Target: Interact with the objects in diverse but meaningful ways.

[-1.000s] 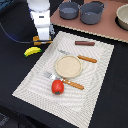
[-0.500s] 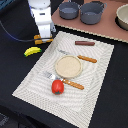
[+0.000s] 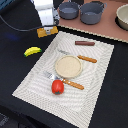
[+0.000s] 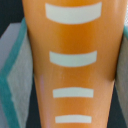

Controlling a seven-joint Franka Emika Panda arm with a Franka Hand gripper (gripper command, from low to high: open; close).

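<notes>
The hand has risen over the last second: it is still gripping the bread loaf (image 4: 73,65), hovering above the counter (image 3: 15,60) beside the placemat (image 3: 95,85).

Exterior view: mounted high, off the arm, looking down at an angle across the placemat (image 3: 65,67). Wide enough to take in the round grey pots (image 3: 82,11) at the far edge and the black table (image 3: 15,65) toward the exterior view's left. Wrist view: pressed right up against the golden-yellow ridged bread loaf (image 4: 70,65), which fills the frame (only slivers of background at the edges). Overlap between views is that loaf (image 3: 46,31), seen small under the gripper (image 3: 47,27) in the exterior view.
</notes>
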